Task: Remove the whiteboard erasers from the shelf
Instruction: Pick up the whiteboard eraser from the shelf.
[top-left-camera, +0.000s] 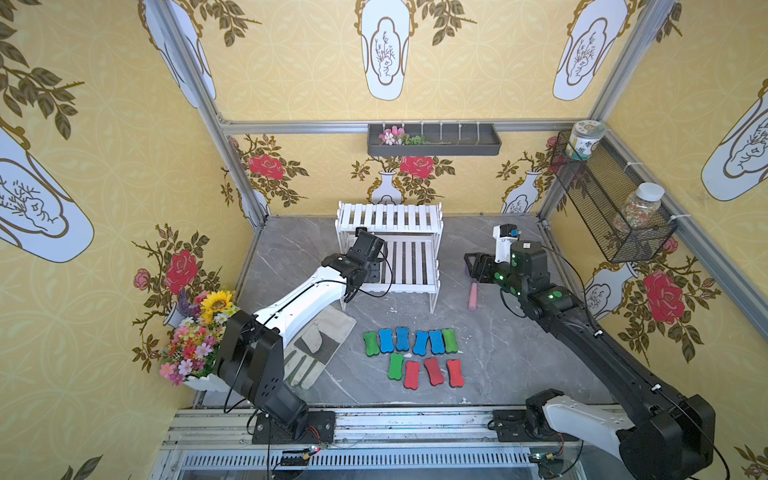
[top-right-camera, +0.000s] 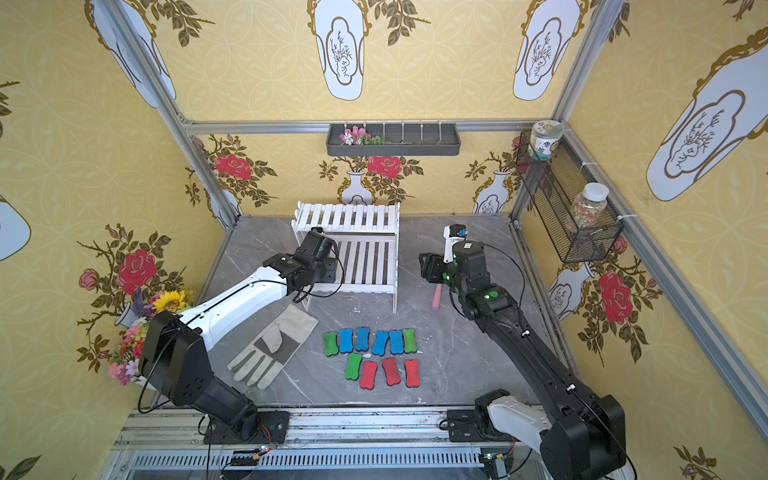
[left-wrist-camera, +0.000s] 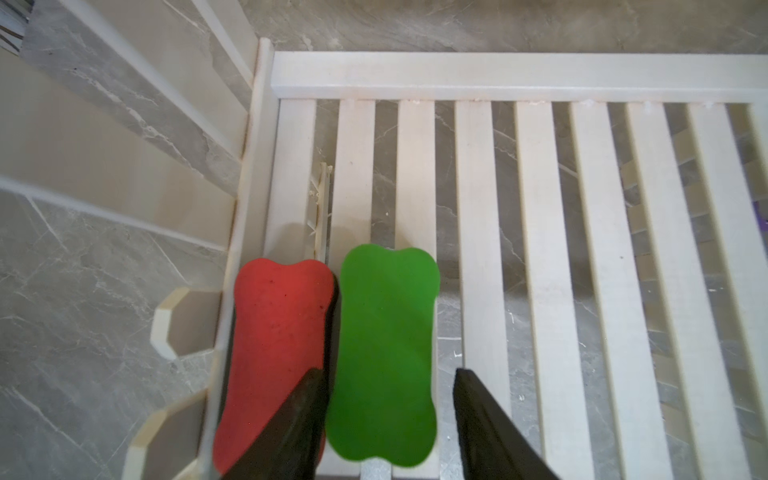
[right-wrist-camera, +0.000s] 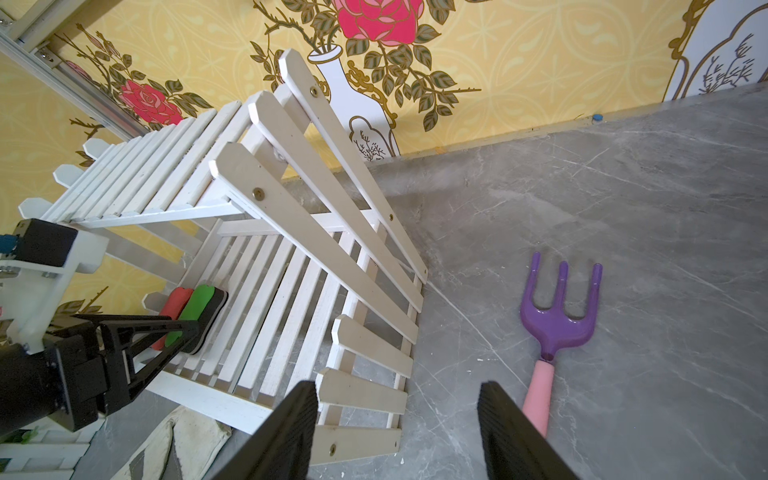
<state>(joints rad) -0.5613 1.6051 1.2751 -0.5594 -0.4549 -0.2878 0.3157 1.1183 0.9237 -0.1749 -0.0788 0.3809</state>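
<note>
Two erasers (left-wrist-camera: 382, 353) on the shelf (left-wrist-camera: 498, 79), lower tier

You get bright, even light, soft shadows. Wide-angle bending at top-view edges. Left wrist: green eraser (left-wrist-camera: 384, 353) slightly soft.

My two top views sit side by side, high at the front, looking down and back over nearly the same whole scene, from the table (top-left-camera: 498, 361) to the shelf (top-left-camera: 388, 218) by the back wall. My left wrist camera hangs close over the shelf's lower tier, facing down on the red eraser (left-wrist-camera: 274, 332) and green eraser (left-wrist-camera: 386, 332). My right wrist camera stands off beside the shelf, looking across it, and shares that same pair.
</note>
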